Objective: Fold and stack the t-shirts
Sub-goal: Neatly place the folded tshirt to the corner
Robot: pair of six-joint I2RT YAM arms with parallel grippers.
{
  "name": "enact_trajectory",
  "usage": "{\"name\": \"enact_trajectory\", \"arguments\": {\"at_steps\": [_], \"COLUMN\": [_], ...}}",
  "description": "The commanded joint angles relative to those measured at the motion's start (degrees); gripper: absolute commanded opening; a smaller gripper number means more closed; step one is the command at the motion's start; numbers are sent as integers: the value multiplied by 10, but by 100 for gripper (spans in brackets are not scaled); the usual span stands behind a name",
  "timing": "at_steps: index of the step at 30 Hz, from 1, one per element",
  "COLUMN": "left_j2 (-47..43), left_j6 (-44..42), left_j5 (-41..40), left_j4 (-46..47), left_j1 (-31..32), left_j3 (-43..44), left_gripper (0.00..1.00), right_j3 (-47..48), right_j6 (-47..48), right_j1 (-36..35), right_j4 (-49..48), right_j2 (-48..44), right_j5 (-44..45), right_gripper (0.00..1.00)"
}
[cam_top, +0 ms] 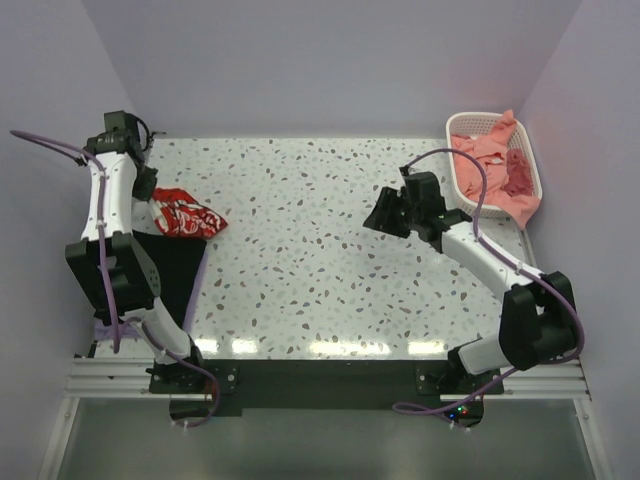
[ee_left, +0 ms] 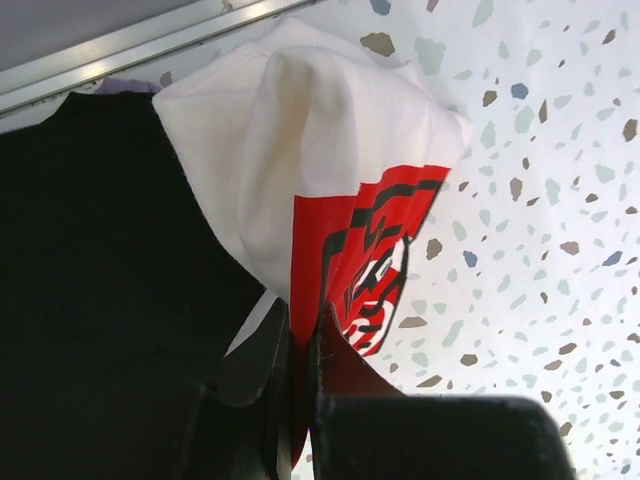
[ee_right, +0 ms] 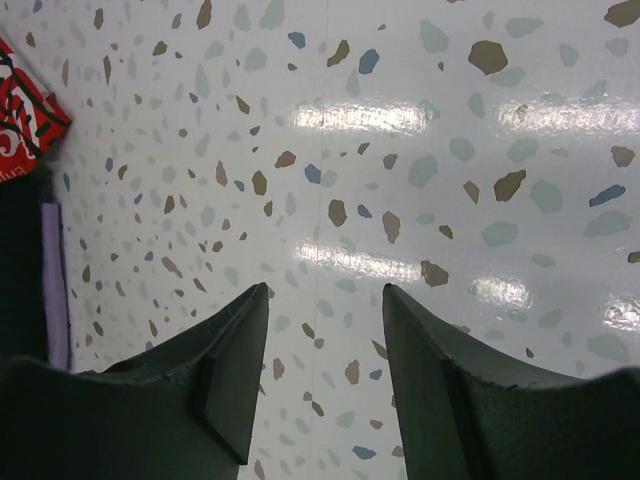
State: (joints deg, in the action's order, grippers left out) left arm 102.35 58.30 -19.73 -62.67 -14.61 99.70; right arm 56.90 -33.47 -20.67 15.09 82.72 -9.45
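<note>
Cream-white t-shirt (ee_left: 330, 150): bunched, red-and-black print showing, at the left edge of the worktop (cam_top: 320, 250), just beside and partly over the black t-shirt (ee_left: 90, 280).
Left jaws: closed on a fold of the cream-white cloth at the print. The single pinch is judged to serve for lifting or dragging the garment out so that it can be spread for folding.
Black t-shirt: lies flat at the near left, with a pale lavender t-shirt (ee_right: 55, 290) showing as a strip under its edge. Judged to be the stack, set at the side, away from the folding area.
Right jaws: open, gripping nothing, hovering over bare speckled worktop right of centre and pointed left. Judged ready to take a second corner.
Salmon-pink t-shirts (cam_top: 490, 150): heaped in the white lattice basket (cam_top: 478, 120) at the far right corner, draped over its rim, not yet folded.
Caution: one pinch leaves the cloth bunched, so a second grip is advisable before spreading.
</note>
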Motion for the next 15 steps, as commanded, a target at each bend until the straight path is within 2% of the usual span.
{"name": "enact_trajectory", "arguments": {"at_steps": [1, 5, 15], "left_j2": [-36, -25, -44], "left_j6": [-17, -21, -28], "left_j5": [-8, -12, -8], "left_j4": [-11, -34, -32], "left_j1": [-12, -16, -27], "left_j3": [52, 90, 99], "left_gripper": [0, 0, 0], "right_j3": [-3, -3, -2], "right_j6": [-5, -5, -6], "right_j1": [-1, -1, -1], "right_j4": [-12, -12, -9], "right_j2": [-22, -22, -26], "right_j5": [-7, -8, -6], "right_gripper": [53, 53, 53]}}
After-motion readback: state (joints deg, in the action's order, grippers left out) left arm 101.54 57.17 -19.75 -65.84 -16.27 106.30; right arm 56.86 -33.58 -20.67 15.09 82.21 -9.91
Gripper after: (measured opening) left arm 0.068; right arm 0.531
